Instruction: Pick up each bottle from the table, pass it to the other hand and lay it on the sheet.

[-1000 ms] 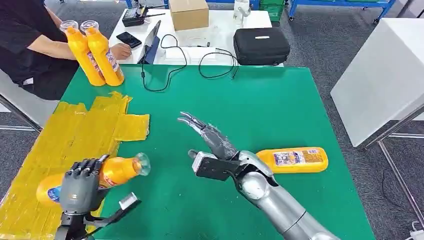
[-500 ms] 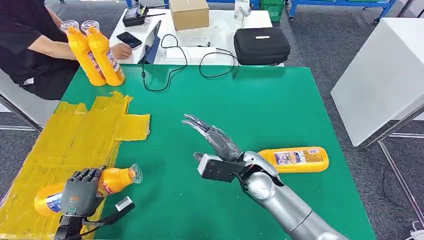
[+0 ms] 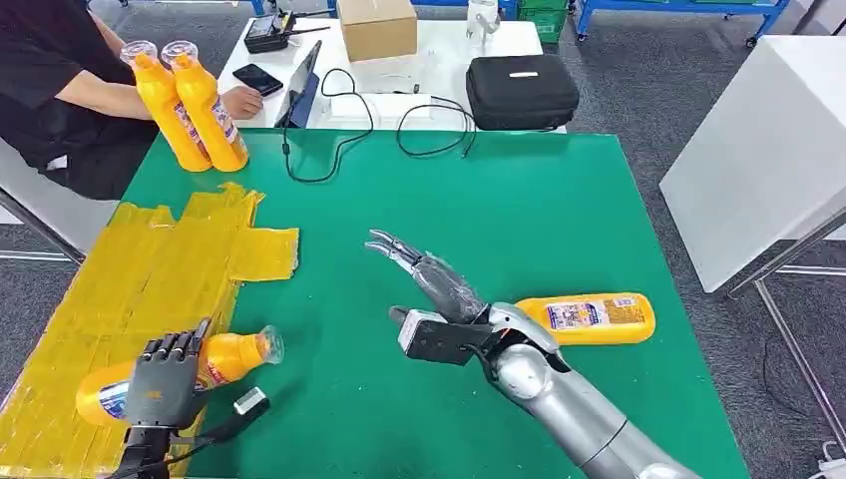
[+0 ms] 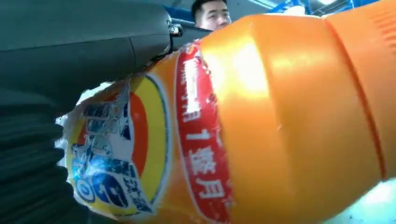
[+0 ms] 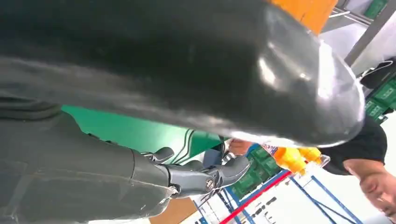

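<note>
Held bottle looks rigid plastic w/ glossy label, prob. slippery; best grip is around the mid body, not the narrow neck. It lies on the sheet, at its near edge. Left hand releases it from above, fingers opening on the body. Right hand hovers right of sheet, fingers spread, empty. Second bottle lies further right, well apart from the sheet.
</note>
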Available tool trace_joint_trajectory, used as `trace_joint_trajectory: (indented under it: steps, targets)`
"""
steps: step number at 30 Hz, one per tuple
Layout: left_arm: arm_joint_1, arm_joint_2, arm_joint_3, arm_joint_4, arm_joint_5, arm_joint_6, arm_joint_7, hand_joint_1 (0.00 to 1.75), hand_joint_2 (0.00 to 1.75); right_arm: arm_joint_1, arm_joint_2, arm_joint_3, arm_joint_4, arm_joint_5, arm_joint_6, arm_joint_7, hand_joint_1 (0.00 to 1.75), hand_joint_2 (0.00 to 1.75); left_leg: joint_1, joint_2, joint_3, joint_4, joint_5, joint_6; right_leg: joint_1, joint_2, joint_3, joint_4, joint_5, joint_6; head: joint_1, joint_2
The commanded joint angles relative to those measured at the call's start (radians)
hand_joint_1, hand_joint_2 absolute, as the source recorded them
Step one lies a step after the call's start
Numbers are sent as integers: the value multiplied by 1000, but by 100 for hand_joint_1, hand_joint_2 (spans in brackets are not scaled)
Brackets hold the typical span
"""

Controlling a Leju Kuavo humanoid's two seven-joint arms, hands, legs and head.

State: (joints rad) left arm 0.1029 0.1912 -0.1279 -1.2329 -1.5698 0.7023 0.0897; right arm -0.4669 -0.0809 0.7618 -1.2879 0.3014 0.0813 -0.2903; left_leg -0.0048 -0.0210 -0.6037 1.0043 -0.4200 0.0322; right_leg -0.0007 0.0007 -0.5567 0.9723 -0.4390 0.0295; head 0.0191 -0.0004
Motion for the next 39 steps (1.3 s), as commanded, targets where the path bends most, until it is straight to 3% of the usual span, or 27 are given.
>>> trace_joint_trajectory:
  steps: [1,33,39]
  targets:
    - [-50,76,-151,83,-1,-4,35,0,0,-46,-21,36,13,-3,0,3,0,0,0,1,1,0,0,-1,0,0,1,0,0,0,0,0]
    - [-21,95,-155,-35,-1,-4,62,0,0,-42,-35,28,18,-12,-6,0,0,0,0,2,1,1,-1,-2,0,1,1,1,-1,0,0,0]
    - [-27,147,-170,-160,-1,-4,178,0,0,-37,-37,28,22,-12,-7,0,0,0,1,1,0,2,0,-2,1,-1,1,1,-1,0,0,0]
